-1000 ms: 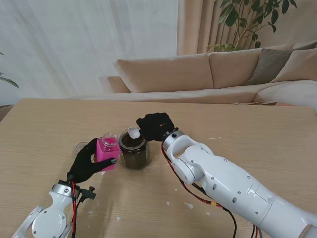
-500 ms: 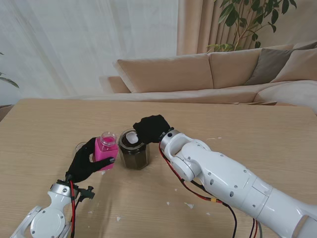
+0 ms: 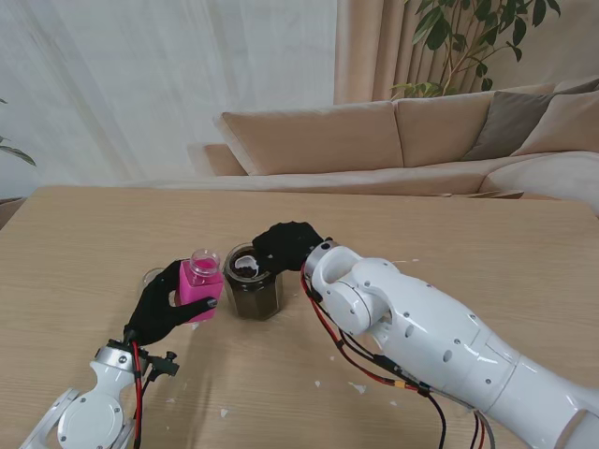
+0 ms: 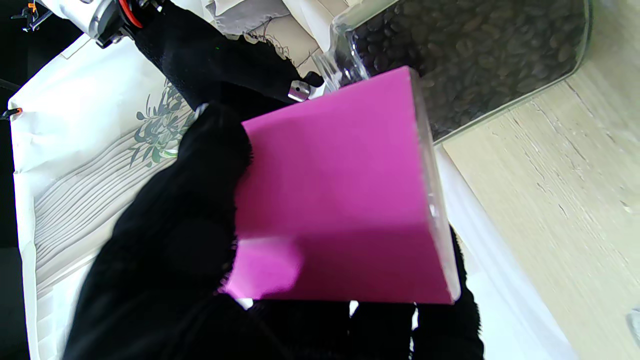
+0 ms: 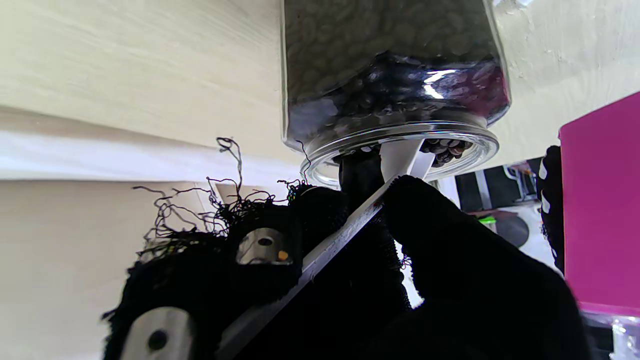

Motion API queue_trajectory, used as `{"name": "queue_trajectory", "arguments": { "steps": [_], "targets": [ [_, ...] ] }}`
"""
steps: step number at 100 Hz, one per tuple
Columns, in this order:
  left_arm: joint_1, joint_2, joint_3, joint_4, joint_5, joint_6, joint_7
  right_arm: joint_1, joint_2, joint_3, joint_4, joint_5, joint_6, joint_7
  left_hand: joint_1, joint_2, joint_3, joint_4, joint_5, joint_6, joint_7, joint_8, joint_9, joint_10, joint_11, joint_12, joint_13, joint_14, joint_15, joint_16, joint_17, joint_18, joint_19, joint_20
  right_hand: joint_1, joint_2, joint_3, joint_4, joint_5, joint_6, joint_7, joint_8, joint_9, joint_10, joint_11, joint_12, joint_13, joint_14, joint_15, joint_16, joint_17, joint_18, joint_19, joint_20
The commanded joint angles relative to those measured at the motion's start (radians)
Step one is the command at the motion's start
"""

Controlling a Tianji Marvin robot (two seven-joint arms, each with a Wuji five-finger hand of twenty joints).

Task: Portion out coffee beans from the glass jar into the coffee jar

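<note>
A glass jar full of dark coffee beans stands mid-table; it also shows in the wrist views. My right hand, in a black glove, is shut on a white scoop whose bowl dips into the jar's mouth among the beans; its handle runs between the fingers. My left hand is shut on the pink coffee jar, held just left of the glass jar with its clear open neck up. The pink wall fills the left wrist view.
A small clear lid lies on the table behind my left hand. White flecks dot the wooden table near me. A beige sofa stands beyond the far edge.
My right hand has come down and toward me, and the scoop's bowl has gone from above the glass jar's rim into the beans. The left hand and pink jar have barely moved.
</note>
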State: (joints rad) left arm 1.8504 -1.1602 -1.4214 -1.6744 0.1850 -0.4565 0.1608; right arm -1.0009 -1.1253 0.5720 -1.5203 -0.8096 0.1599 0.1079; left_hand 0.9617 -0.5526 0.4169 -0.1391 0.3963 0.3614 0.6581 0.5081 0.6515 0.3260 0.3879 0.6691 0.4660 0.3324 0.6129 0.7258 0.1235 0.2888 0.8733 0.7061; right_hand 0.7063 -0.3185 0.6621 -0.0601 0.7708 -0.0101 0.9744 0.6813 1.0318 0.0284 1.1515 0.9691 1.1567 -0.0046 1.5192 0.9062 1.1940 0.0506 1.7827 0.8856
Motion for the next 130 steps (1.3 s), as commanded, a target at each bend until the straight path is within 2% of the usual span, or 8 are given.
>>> {"name": "queue_trajectory", "arguments": {
  "steps": [1,30,54,130],
  "targets": [
    [0.006,-0.005,0.001,-0.005,0.000,-0.005,-0.015,-0.004,-0.002,0.004,-0.010,0.022,0.013,0.031,0.152,0.152,0.114,0.045,0.045,-0.113,0.122,0.048,0.034,-0.075,0.103,0.033,-0.022,-0.006,0.009,0.013,0.003,0.008,0.017,0.000,0.028,0.025,0.008,0.027,-0.018,-0.029,0.022,0.010,0.006,0.018,0.016,0.015,0.024,-0.019,0.043,0.014,0.045,-0.152,0.311,0.001],
    [0.005,-0.005,0.002,-0.004,0.001,-0.005,-0.015,-0.015,-0.002,0.036,-0.023,0.125,0.074,0.080,0.152,0.152,0.115,0.045,0.045,-0.113,0.121,0.048,0.034,-0.076,0.103,0.033,-0.022,-0.006,0.009,0.013,0.002,0.009,0.017,0.000,0.033,0.022,0.009,0.028,-0.017,-0.020,0.024,0.009,0.004,0.026,0.019,0.015,0.025,-0.014,0.047,0.014,0.046,-0.148,0.311,0.010],
    [0.002,-0.005,0.006,0.000,0.002,-0.002,-0.014,-0.043,0.001,0.079,-0.053,0.165,0.105,0.092,0.151,0.152,0.116,0.045,0.045,-0.114,0.122,0.048,0.034,-0.076,0.104,0.033,-0.021,-0.006,0.009,0.013,0.003,0.009,0.018,0.000,0.035,0.024,0.008,0.027,-0.017,-0.016,0.024,0.007,0.004,0.029,0.020,0.015,0.024,-0.010,0.049,0.013,0.046,-0.143,0.311,0.014],
    [-0.010,-0.007,0.038,0.016,0.005,0.028,-0.007,-0.166,0.019,0.228,-0.244,0.135,0.179,0.100,0.152,0.151,0.116,0.044,0.046,-0.114,0.123,0.048,0.034,-0.076,0.104,0.033,-0.022,-0.006,0.009,0.012,0.003,0.008,0.019,-0.001,0.042,0.016,0.011,0.026,-0.013,-0.007,0.026,0.002,0.006,0.039,0.022,0.011,0.025,0.000,0.053,0.012,0.047,-0.131,0.311,0.024]
  ]
}}
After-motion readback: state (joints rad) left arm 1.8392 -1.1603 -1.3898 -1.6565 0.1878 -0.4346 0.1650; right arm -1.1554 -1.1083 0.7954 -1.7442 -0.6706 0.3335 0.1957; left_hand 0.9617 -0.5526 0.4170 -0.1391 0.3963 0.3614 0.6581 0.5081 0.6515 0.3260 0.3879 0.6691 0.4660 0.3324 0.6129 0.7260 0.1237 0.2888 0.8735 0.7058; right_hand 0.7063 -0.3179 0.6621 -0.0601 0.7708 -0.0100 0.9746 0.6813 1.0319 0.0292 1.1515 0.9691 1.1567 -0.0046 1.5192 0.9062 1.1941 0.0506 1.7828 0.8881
